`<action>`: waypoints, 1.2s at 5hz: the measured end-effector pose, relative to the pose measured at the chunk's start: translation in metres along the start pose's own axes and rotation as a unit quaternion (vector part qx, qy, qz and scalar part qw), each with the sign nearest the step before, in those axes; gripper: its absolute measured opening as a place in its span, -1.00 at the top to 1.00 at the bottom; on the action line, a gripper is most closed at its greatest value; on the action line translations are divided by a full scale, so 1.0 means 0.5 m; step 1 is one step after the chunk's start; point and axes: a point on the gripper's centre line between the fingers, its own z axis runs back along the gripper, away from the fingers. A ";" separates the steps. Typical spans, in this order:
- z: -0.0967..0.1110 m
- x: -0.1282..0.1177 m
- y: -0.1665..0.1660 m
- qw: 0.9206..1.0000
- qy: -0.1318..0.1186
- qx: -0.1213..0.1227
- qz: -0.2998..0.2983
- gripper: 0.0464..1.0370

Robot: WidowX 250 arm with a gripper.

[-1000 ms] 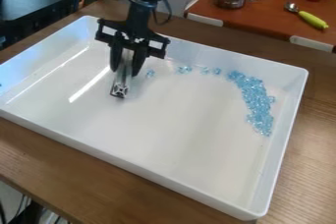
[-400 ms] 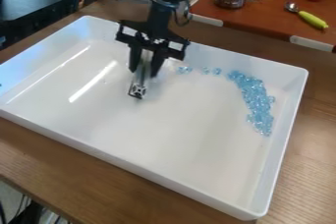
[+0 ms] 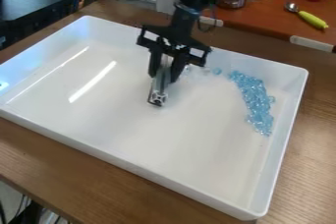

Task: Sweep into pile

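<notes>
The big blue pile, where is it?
In the camera view, the blue pile sits in the white tray, near its right wall, right of the gripper.

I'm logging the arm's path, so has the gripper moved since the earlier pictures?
Yes. The gripper has moved to the right across the picture, away from the tray's left side and closer to the blue beads.

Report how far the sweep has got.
Looks mostly done: most blue beads lie in a long cluster near one side of the tray. In hand: the gripper holds a metal tool over the tray floor. Left: stray beads between gripper and cluster, and probably tightening the cluster.
</notes>
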 end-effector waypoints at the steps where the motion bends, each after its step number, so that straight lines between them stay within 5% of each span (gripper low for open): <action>1: 0.003 0.002 -0.030 1.000 -0.013 0.002 -0.007 0.34; 6: 0.059 -0.086 -0.211 0.998 -0.030 -0.030 -0.052 0.34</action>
